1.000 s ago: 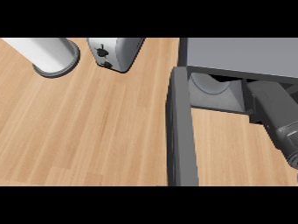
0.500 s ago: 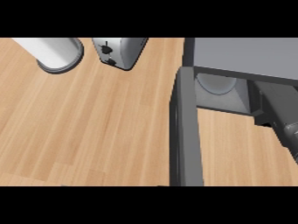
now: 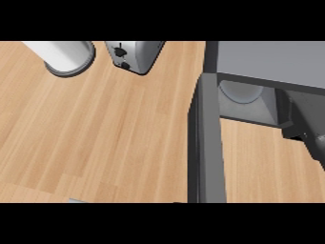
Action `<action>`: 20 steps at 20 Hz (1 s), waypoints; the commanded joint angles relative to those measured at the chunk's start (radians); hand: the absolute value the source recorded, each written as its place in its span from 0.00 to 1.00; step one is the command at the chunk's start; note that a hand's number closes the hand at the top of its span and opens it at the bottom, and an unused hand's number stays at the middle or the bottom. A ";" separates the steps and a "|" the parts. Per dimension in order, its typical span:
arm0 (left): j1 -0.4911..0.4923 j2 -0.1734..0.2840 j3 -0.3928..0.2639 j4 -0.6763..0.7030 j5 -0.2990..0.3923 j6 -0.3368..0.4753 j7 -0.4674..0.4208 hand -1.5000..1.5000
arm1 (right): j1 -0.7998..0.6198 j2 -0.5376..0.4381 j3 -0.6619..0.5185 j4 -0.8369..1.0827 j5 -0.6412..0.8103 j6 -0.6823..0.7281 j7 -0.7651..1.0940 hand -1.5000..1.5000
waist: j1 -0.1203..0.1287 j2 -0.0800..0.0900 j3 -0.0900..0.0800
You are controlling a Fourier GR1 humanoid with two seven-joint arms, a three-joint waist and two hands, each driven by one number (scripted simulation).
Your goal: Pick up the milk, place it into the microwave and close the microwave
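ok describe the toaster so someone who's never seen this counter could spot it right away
Start at the grey microwave filling the upper right, its door swung open toward the viewer. Look left along the counter's far edge to the toaster. It is a boxy silver appliance with black knobs, unlike the round white cylinder to its left.

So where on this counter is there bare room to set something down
The broad wood counter left of the open microwave door is bare, below the toaster and white cylinder. A narrower strip lies right of the door. The microwave opening is crowded by the right forearm.
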 commanded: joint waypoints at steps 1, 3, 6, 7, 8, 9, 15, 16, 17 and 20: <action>-0.018 0.012 0.016 0.016 -0.007 0.007 -0.002 0.00 | -0.021 -0.029 0.011 0.009 0.016 0.006 0.016 1.00 | 0.018 0.009 -0.007; -0.023 0.029 0.016 0.010 -0.012 0.002 0.008 0.00 | -0.024 -0.027 0.008 0.003 0.013 0.009 0.006 1.00 | 0.017 0.009 -0.005; -0.023 0.028 0.010 0.013 -0.029 -0.002 0.012 0.00 | -0.022 -0.031 0.004 0.007 0.011 -0.006 0.020 1.00 | 0.025 0.011 -0.006; -0.032 0.040 0.013 0.025 -0.018 -0.005 0.014 0.00 | -0.014 -0.031 0.004 0.001 0.011 -0.003 0.003 1.00 | 0.023 0.016 -0.005; -0.026 0.026 0.014 0.013 -0.028 -0.004 0.006 0.00 | -0.010 -0.043 -0.005 0.002 0.003 0.003 0.006 1.00 | 0.028 0.011 -0.005; -0.036 0.040 0.016 0.018 -0.024 -0.001 0.012 0.00 | -0.016 -0.046 0.000 0.000 0.008 0.005 0.008 1.00 | 0.026 0.015 -0.004; -0.045 0.043 0.012 0.031 -0.029 0.007 0.022 0.00 | -0.058 0.024 -0.042 -0.023 -0.044 0.054 -0.016 0.00 | 0.036 -0.001 -0.003; -0.051 0.050 0.002 0.036 -0.038 -0.008 0.022 0.00 | -0.057 0.041 -0.035 -0.019 -0.041 0.080 -0.028 0.00 | 0.040 0.004 -0.004; -0.059 0.047 -0.009 0.029 -0.033 -0.001 0.025 0.00 | -0.077 0.039 -0.005 -0.009 -0.012 0.101 -0.011 0.00 | 0.043 0.000 -0.007; -0.073 0.053 -0.010 0.033 -0.055 0.008 0.032 0.00 | -0.098 0.044 0.046 0.026 0.039 0.088 0.060 0.00 | 0.051 0.000 -0.012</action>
